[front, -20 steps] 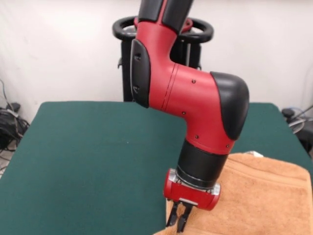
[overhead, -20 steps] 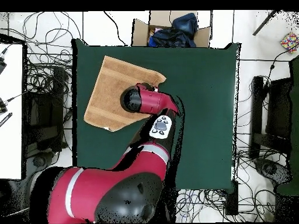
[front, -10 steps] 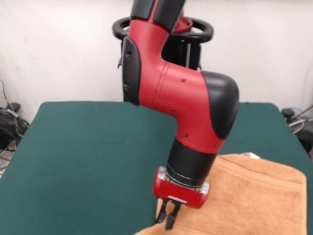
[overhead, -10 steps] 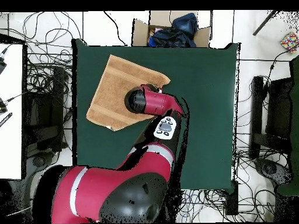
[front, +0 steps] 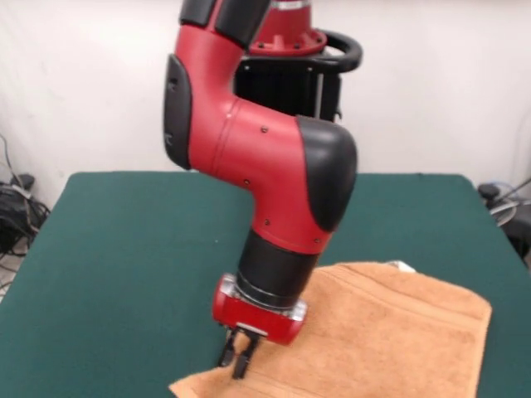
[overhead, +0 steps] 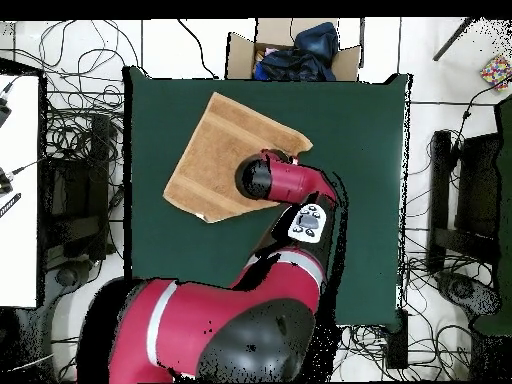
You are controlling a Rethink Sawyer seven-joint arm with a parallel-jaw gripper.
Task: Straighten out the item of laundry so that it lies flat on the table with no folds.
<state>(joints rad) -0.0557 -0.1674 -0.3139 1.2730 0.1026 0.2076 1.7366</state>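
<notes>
Black fingers (front: 236,361) below the red wrist housing are drawn close together, pinching the near corner of the orange-tan terry towel (front: 390,332). From that corner the towel spreads over the dark green counter (front: 124,249); in the overhead view it lies skewed (overhead: 225,155) beside the red arm (overhead: 290,185), close to the counter's top-left corner.

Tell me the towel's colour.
The towel is orange-tan with woven border bands; the front view shows it best.
</notes>
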